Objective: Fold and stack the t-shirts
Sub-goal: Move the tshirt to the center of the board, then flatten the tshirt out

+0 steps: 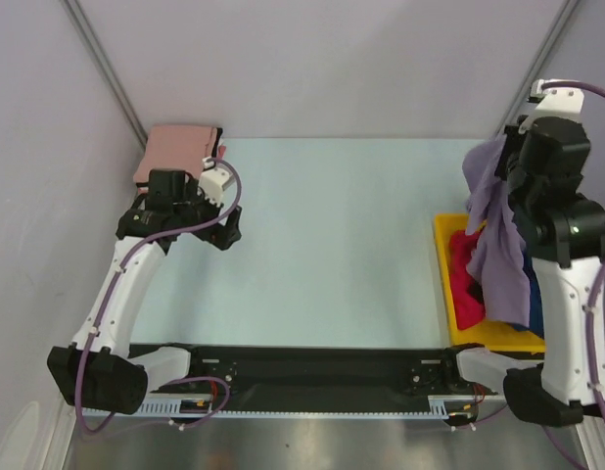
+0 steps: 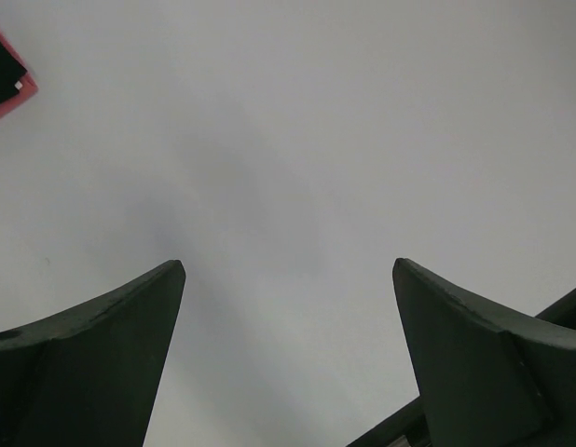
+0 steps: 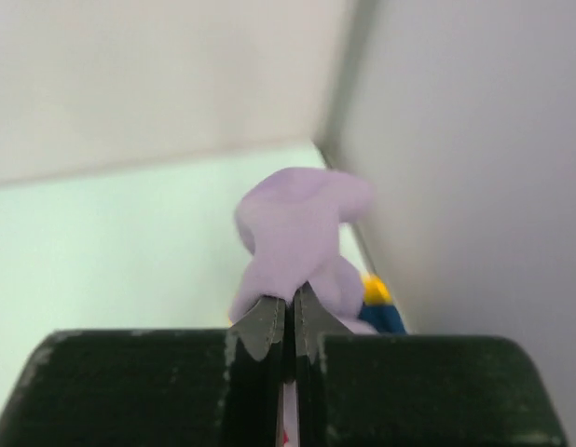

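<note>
A robotics laboratory test cell is indicated by a flat, pale mint-green counter (image 1: 332,245) that is enclosed by plain grey-lilac panel walls (image 1: 332,59) joined at a metal corner strut (image 1: 102,59). A white-and-black jointed left robot arm (image 1: 121,284) and a matching right robot arm (image 1: 567,294), trailed by thin purple cables (image 1: 591,90), are seen bolted to a black mounting rail (image 1: 322,367) at the counter's near edge.

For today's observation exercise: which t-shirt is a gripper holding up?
The lavender purple t-shirt, hanging from the right gripper over the yellow bin. The salmon pink one lies folded far left; red and dark blue ones lie in the bin.
</note>
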You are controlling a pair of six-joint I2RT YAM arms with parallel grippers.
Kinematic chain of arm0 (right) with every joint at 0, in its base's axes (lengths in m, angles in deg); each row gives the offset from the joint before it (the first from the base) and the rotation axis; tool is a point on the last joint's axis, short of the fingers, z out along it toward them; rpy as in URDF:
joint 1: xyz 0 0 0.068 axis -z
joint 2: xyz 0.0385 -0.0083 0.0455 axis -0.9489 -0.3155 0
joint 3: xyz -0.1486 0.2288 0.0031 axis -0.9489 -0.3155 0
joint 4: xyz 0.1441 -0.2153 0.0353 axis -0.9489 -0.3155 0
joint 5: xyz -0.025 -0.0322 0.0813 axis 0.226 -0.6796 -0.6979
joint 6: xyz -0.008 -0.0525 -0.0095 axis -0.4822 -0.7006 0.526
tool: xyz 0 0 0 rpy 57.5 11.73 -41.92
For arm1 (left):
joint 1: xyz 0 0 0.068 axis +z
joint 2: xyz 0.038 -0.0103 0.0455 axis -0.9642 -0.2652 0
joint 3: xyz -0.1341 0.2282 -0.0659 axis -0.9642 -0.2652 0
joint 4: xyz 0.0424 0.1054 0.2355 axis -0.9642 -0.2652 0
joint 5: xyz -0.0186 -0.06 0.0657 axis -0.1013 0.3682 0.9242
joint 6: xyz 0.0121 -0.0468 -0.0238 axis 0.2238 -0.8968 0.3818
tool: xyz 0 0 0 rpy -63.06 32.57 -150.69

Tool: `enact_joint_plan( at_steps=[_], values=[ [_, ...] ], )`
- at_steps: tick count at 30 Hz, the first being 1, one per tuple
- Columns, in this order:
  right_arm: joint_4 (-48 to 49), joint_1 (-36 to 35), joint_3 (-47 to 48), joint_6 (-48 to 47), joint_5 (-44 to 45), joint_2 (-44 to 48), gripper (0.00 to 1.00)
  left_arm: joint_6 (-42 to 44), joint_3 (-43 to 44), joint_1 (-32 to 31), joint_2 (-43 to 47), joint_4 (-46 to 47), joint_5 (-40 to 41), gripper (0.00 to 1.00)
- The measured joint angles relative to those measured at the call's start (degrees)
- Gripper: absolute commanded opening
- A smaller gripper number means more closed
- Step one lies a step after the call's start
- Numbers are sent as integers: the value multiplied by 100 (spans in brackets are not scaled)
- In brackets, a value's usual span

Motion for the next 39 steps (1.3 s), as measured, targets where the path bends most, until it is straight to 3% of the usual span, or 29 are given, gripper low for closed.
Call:
enact_joint_plan(
  at_steps=[2, 6, 10, 13, 18, 22, 25, 26, 27, 30, 32, 35, 39],
  values=[
    [223, -501, 365, -227, -326, 201, 0, -2, 66, 0, 0, 2, 59, 100],
    [857, -861, 793, -229, -1665, 365, 0, -4, 157, 0, 0, 44, 258, 100],
    [1790, -1174, 828, 452, -3418, 234, 0, -48, 291, 39, -4, 127, 730, 100],
    [2557, -1799, 798, 901, -4264, -188, 0, -144, 520, 354, -35, 166, 953, 100],
    [3314, -2656, 81, 1270, -5021, -885, 0, -256, 911, 1266, -103, 350, 1182, 100],
    [3403, -2649, -1250, 1622, -5427, -1139, 1, -240, 938, 1344, -114, 350, 1252, 100],
    [3254, -2087, -2192, 1971, -5386, -1145, 41, -236, 911, 1340, -140, 356, 1209, 100],
    [3178, -1753, -2461, 2118, -5265, -1143, 68, -240, 874, 1335, -142, 361, 1182, 100],
    [3121, -1438, -2662, 2262, -5090, -1143, 75, -245, 828, 1318, -149, 365, 1156, 100],
    [2592, -448, -3180, 2428, -4264, -1172, 85, -251, 664, 1178, -229, 382, 1067, 100],
    [2142, -184, -3213, 2435, -3672, -1248, 87, -249, 525, 922, -330, 380, 1029, 98],
    [1690, -254, -3211, 2389, -3029, -1285, 85, -212, 264, 284, -518, 387, 997, 94],
    [1552, -951, -3364, 2371, -2520, -1121, 85, 2, -59, -573, -787, 389, 859, 95]
  ],
)
